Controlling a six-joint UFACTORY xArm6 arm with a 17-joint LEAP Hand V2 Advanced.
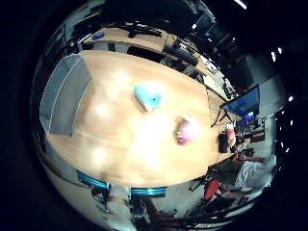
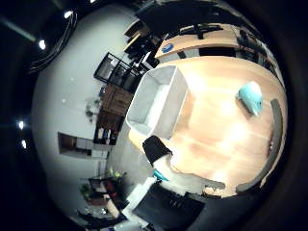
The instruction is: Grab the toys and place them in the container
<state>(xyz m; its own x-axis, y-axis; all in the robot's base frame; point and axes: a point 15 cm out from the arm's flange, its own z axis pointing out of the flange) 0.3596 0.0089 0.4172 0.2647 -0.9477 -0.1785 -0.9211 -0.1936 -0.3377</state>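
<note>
A light wooden table fills the middle of the little finger side view; behind its far edge a second wooden desk carries a small blue object and a dark monitor stand; off one end a lit blue screen stands on a cluttered bench; a red chair sits on the floor below; in the thumb side view a dark wooden cabinet stands against the pale wall, with a framed black panel just above it.
</note>
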